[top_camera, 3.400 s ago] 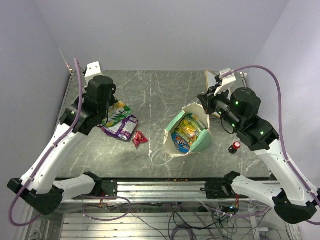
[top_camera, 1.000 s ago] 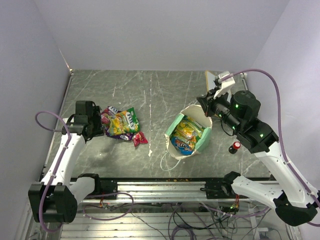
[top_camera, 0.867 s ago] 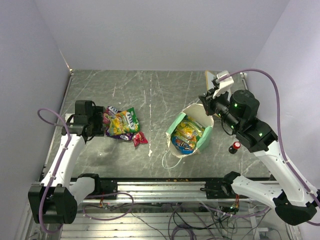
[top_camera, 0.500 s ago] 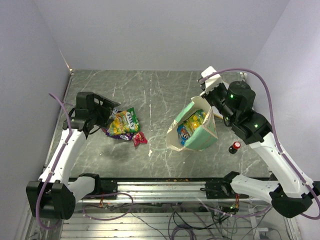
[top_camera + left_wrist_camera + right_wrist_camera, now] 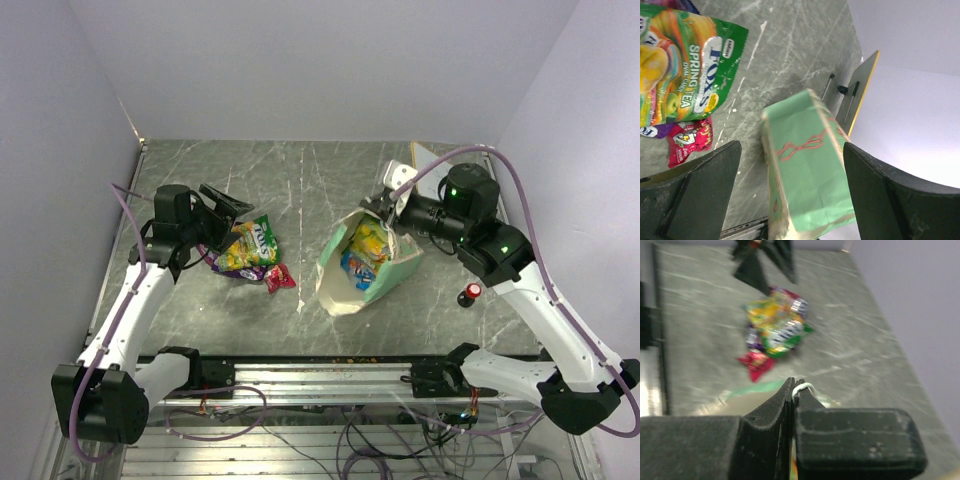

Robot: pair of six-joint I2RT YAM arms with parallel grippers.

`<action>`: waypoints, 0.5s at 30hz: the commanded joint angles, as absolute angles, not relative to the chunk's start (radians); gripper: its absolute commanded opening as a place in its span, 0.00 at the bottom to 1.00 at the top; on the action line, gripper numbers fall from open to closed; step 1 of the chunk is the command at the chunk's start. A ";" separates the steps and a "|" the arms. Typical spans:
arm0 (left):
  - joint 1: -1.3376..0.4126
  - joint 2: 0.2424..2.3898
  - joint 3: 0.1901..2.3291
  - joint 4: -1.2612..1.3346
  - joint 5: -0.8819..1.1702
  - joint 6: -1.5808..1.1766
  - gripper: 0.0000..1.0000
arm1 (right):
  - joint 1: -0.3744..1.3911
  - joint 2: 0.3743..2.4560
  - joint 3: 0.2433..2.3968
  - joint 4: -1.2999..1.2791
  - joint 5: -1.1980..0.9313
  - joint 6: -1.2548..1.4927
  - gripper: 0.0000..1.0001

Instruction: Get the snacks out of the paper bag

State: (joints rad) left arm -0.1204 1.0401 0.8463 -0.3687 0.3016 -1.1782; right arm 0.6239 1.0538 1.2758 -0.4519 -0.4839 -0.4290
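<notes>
Step in hand: tip paper bag (image 5: 398,272) to spill contents.
- Right tool (image 5: 792,390) closed, pinching bag's white string handle (image 5: 801,387) at rim.
- Bag hangs below right tool, tilted, mouth upward. Contact of lower corner with counter (image 5: 300,180): cannot tell.
- Snacks (image 5: 358,250) inside bag, just beneath right tool's tips.
- Method: raise base above mouth, shake gently, hold pinch firm. Thin string may slip.
- Left tool (image 5: 225,205) open, empty, above loose pile (image 5: 247,248) on counter. Bag ahead of it, well apart.
</notes>
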 commanded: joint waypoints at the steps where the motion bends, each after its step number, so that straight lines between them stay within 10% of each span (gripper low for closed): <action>1: -0.142 0.969 0.831 -0.275 0.382 -1.099 0.93 | 0.629 1.015 1.187 -0.285 -0.760 -0.198 0.00; 15: -0.475 1.001 0.886 -0.221 0.271 -1.016 0.93 | 0.629 0.980 1.164 -0.192 -0.330 -0.072 0.00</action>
State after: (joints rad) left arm -0.4152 0.9894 0.8391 -0.2817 0.3321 -1.0420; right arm 0.6270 1.0161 1.1149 -0.2222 -0.5682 -0.0643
